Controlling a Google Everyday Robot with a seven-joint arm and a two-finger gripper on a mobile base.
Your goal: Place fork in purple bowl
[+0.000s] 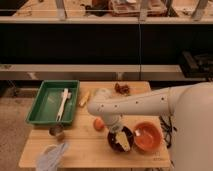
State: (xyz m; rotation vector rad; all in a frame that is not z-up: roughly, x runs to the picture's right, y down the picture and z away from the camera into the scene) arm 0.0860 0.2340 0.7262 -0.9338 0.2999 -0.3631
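The robot's white arm (145, 102) reached across the wooden table (90, 145), its gripper (122, 140) hanging directly over the purple bowl (113, 142) at the table's front edge. Whether the claw was open, closed or gripping anything could not be told from where I stood, and the fork could not be made out anywhere on the table; the gripper covered most of the bowl's inside.

Two bowls sat side by side, close together: the purple one and, just to its right, an orange bowl (148, 137). One green tray (45, 109) lay at the table's left, holding a single white utensil (63, 101) laid lengthwise. One small metal cup (56, 132) stood just in front of the tray. One crumpled bluish cloth (52, 156) lay at the front left corner. An orange fruit (99, 123) rested beside the purple bowl, and a yellowish item (84, 98) lay just right of the tray.
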